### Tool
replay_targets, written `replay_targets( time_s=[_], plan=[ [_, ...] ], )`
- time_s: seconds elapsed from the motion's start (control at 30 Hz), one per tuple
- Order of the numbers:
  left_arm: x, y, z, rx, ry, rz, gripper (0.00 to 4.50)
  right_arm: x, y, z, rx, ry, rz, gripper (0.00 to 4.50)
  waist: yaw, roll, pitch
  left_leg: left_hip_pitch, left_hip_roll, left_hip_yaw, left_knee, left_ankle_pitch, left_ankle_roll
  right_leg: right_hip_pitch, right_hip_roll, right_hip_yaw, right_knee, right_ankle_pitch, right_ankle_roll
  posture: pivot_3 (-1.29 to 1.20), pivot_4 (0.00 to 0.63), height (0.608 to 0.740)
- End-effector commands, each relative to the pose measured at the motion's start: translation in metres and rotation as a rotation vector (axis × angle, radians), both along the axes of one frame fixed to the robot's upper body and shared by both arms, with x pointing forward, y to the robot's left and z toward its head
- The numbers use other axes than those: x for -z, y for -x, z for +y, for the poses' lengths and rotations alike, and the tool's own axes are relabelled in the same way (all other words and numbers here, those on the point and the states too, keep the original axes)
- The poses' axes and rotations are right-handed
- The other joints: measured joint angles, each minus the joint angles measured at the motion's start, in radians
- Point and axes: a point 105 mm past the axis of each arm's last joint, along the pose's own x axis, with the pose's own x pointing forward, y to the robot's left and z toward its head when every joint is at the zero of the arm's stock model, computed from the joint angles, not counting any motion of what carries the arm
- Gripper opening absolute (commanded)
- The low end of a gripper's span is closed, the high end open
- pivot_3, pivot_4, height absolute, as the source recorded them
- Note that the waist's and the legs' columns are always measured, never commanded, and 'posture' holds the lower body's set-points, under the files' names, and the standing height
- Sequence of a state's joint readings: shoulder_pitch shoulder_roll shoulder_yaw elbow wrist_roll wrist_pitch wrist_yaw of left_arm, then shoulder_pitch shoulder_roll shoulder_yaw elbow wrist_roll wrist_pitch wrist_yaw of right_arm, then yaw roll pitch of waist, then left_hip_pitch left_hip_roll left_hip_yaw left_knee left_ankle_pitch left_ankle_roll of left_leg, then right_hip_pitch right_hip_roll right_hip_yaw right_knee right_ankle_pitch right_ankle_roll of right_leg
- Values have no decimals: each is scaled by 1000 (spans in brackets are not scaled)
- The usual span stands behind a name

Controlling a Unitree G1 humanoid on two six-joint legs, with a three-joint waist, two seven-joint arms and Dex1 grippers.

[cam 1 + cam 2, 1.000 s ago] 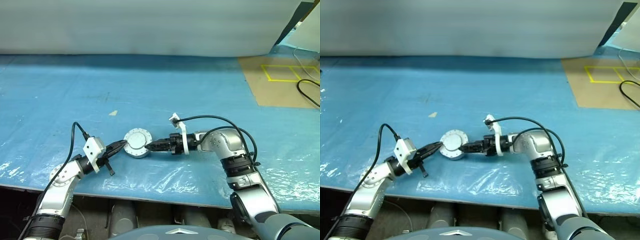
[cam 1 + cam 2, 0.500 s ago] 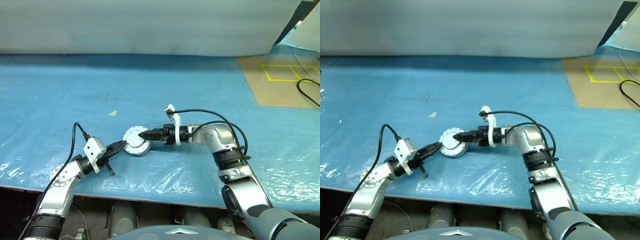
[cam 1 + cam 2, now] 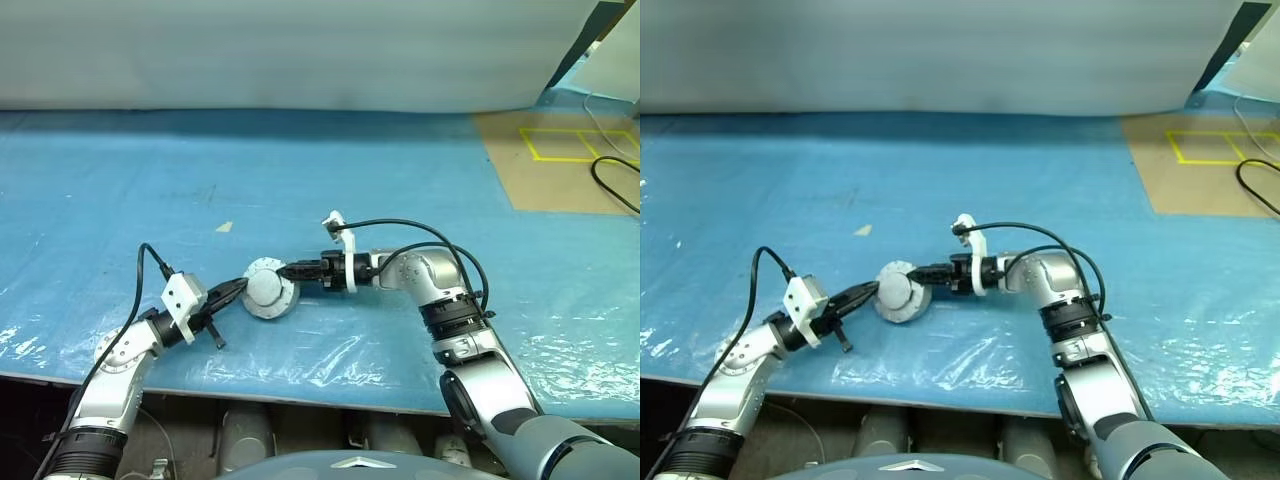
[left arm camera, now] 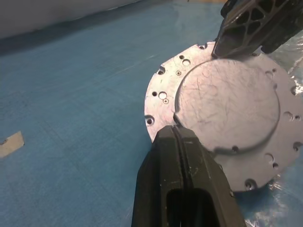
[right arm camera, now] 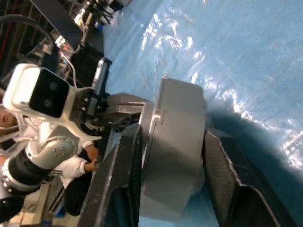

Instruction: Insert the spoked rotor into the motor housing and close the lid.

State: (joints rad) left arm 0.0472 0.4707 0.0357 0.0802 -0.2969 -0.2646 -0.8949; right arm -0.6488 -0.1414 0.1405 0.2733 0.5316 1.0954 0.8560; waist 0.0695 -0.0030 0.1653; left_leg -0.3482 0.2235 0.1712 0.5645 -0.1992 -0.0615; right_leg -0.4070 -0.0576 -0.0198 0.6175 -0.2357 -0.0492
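Grey lid (image 4: pixel 227 104) closed over motor housing (image 5: pixel 175 156); right gripper (image 3: pixel 292 270) apparently clamps it; left gripper (image 4: pixel 176 135) pinched empty at rim.

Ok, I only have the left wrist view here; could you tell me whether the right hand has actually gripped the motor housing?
Observer: Yes; in its wrist view the right hand has one finger over the top and one under the bottom of the motor housing.
Operator: Thanks. Where is the left hand overall?
Observer: From the head, its tips are at the housing's opposite side, facing the right hand.
Operator: Anything else on the table?
Observer: Far right, a yellow tape square marks a brown board.
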Motion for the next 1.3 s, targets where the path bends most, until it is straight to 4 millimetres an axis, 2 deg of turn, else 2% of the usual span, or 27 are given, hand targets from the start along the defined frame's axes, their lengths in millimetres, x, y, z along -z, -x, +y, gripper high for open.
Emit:
replay_targets(
  time_s=[0.03,0.33,0.53,0.63,0.77,0.87,0.97,1.17,1.27,1.3],
  plan=[
    [4,2,-7,27,-2,19,0,-5,12,16,-80,-45,5,1195,0,0,0,0,0,0,0,0,0,0,0,0,0,0,0,0,150,740],
    [-4,-1,-4,3,34,7,0,-1,9,13,-72,-27,3,1194,0,0,0,0,0,0,0,0,0,0,0,0,1,0,0,0,150,740],
    [-49,3,-4,13,190,-20,0,-1,-1,6,-4,-24,25,1194,-4,0,0,0,0,0,0,0,0,-2,0,0,1,0,0,0,150,740],
    [-73,12,-2,35,239,-8,0,1,-7,-5,40,-24,53,1194,-3,0,0,-1,1,1,-1,0,0,-3,1,0,1,-1,-1,0,150,740],
    [-93,19,8,22,277,20,0,6,-13,-24,127,-38,128,1194,0,1,0,-2,0,1,-1,0,0,-4,1,0,1,-1,-1,0,150,740],
    [-95,15,23,-51,336,41,0,-8,-19,-38,194,-126,196,1194,9,1,1,-3,-1,1,-1,0,0,-3,0,0,0,-1,-1,0,150,740],
    [-89,12,29,-80,385,92,0,-22,-21,-45,222,-208,241,1194,10,1,1,-3,0,1,0,0,0,-3,0,0,0,-1,-1,0,150,740],
    [-73,7,21,-75,543,252,0,-67,-21,-51,228,-397,208,1194,1,1,1,-6,0,1,-1,0,-1,-8,2,1,1,-1,-1,0,150,740],
    [-67,4,22,-74,628,292,0,-81,-22,-48,231,-446,185,1194,-2,1,1,-10,1,1,-1,0,-1,-13,3,1,4,1,1,0,150,740],
    [-67,2,22,-73,690,308,180,-86,-23,-46,234,-457,176,1194,0,1,1,-10,1,1,-1,0,-1,-14,3,1,4,1,2,0,150,740]
  ],
)
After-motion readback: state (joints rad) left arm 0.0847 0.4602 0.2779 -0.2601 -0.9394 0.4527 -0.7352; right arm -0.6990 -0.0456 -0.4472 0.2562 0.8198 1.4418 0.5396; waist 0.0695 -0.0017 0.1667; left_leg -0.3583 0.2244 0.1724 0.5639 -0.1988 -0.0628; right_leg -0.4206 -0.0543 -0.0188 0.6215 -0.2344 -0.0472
